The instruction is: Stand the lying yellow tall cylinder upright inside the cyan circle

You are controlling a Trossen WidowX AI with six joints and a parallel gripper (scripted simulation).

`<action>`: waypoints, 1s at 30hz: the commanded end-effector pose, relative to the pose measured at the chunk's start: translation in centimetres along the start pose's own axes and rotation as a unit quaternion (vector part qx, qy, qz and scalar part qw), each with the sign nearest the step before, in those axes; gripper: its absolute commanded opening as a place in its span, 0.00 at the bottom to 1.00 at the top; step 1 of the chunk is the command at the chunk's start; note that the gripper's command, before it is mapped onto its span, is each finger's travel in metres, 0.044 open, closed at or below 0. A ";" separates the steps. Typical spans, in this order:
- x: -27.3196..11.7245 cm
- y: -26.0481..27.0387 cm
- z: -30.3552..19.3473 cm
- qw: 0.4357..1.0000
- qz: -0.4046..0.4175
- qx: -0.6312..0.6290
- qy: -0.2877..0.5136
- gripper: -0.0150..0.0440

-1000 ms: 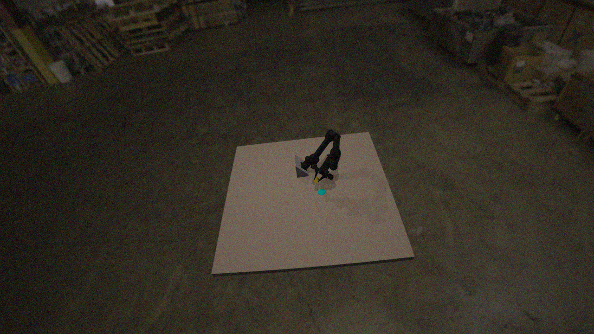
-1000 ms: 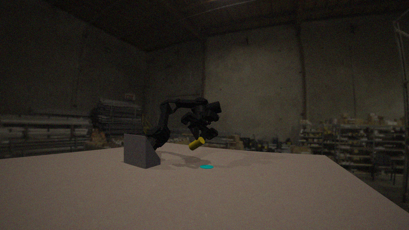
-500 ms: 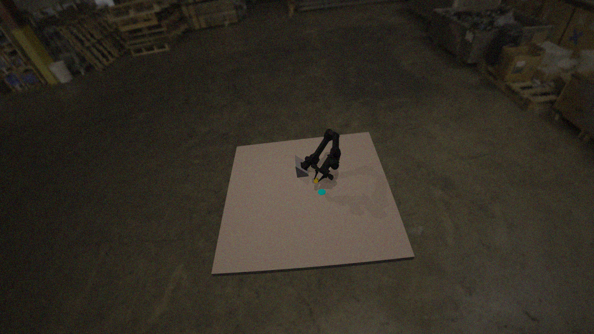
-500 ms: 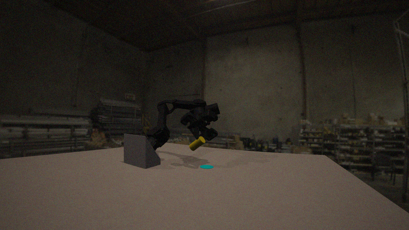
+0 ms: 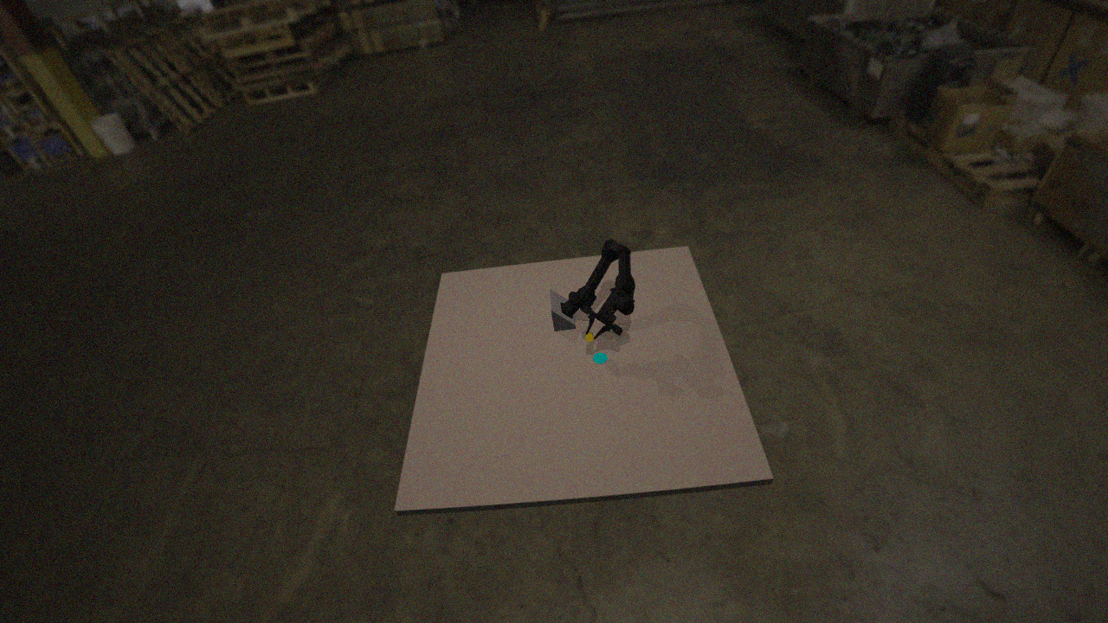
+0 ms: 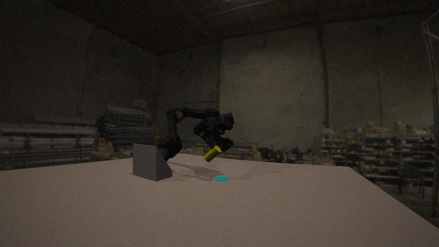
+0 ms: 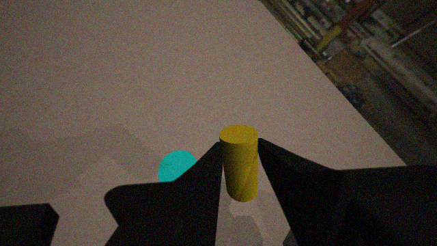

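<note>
The yellow tall cylinder (image 5: 589, 337) (image 6: 212, 153) (image 7: 241, 167) is held in the air, tilted, with one end higher than the other in the exterior view. My gripper (image 5: 591, 336) (image 6: 215, 146) (image 7: 238, 144) is shut on it, one finger on each side. The cyan circle (image 5: 600, 357) (image 6: 222, 179) (image 7: 175, 165) lies flat on the table top. The cylinder is above the table, a little to the left of the circle in the exterior view. In the wrist view the left finger hides part of the circle.
A grey wedge-shaped block (image 5: 563, 321) (image 6: 149, 162) stands on the pale table top (image 5: 495, 418) (image 6: 214, 214) (image 7: 171, 68), left of the gripper in the top and exterior views. The table edge shows at the upper right in the wrist view.
</note>
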State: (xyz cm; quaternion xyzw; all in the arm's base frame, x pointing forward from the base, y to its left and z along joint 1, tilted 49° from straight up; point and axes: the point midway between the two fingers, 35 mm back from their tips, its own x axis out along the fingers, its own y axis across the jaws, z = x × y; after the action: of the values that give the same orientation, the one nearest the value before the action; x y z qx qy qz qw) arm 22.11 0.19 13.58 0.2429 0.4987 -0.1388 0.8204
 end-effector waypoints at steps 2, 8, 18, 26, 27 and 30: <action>-0.1 0.0 0.0 1.000 -0.001 0.005 -0.018 0.43; -0.2 0.0 0.1 0.999 0.000 0.010 -0.037 0.43; -0.3 0.1 0.2 0.997 0.003 0.019 -0.068 0.43; -0.5 0.1 0.4 0.995 0.008 0.028 -0.093 0.43; -0.5 0.1 0.4 0.995 0.008 0.029 -0.096 0.43; -0.6 0.2 0.4 0.994 0.010 0.032 -0.105 0.43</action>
State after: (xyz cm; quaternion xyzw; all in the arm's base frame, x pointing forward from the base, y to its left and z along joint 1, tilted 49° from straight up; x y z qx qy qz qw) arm 22.28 0.16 14.20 0.2554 0.4141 -0.1673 0.8575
